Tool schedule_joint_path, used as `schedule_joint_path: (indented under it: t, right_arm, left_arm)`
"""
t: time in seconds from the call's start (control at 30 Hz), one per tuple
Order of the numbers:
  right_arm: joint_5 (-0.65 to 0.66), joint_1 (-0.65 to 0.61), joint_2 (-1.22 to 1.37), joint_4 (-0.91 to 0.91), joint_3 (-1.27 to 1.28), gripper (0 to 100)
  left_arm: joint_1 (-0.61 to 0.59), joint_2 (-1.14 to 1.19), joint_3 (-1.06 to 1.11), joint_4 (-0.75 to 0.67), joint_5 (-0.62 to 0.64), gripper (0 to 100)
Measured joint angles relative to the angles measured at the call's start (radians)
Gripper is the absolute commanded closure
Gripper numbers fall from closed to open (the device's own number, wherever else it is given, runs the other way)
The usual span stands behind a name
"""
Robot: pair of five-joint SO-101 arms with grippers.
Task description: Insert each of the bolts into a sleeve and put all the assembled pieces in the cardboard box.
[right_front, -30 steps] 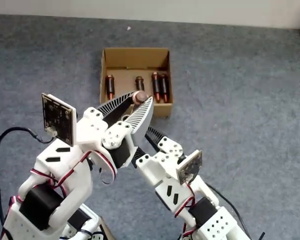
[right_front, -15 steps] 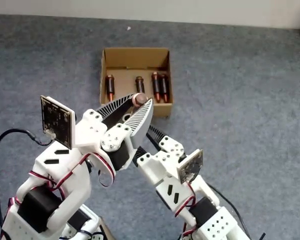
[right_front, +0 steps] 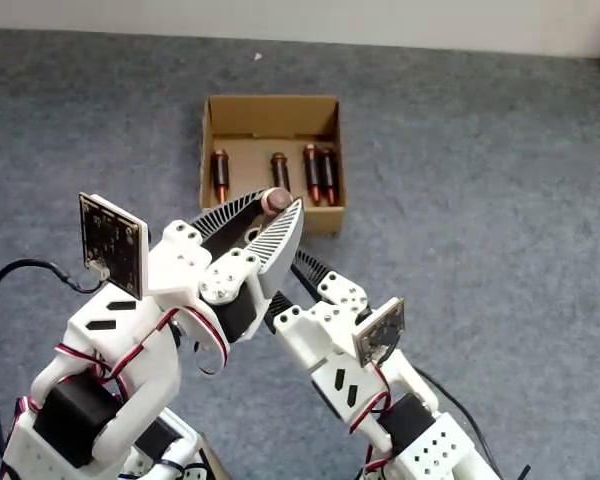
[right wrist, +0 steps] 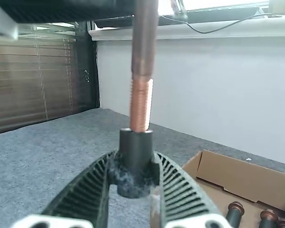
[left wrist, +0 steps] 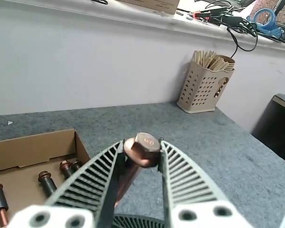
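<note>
- Copper bolt, head clamped in left gripper, near cardboard box
- Tip is entered in sleeve clamped by right gripper
- Insertion is judged begun; a straight push is needed

Open carpet flanks the cardboard box; our left gripper hangs at its near wall.

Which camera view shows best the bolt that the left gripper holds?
The right wrist view: the bolt stands upright, its threaded tip at the mouth of the sleeve in the right gripper. The left wrist view shows its hexagonal head in the left gripper; the high view, its head from above.
</note>
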Motion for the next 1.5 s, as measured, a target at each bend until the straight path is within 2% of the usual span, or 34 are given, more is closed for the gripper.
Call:
schedule_joint_path:
  t: [1.1, 1.5]
  right_arm:
    - [0.002, 0.000, -0.002, 0.002, 0.000, 99.5]
    - [0.000, 0.008, -0.204, 0.058, 0.000, 99.5]
  left_arm:
    - [-0.043, -0.002, 0.009, 0.012, 0.003, 99]
    - [-0.052, -0.002, 0.018, 0.017, 0.000, 99]
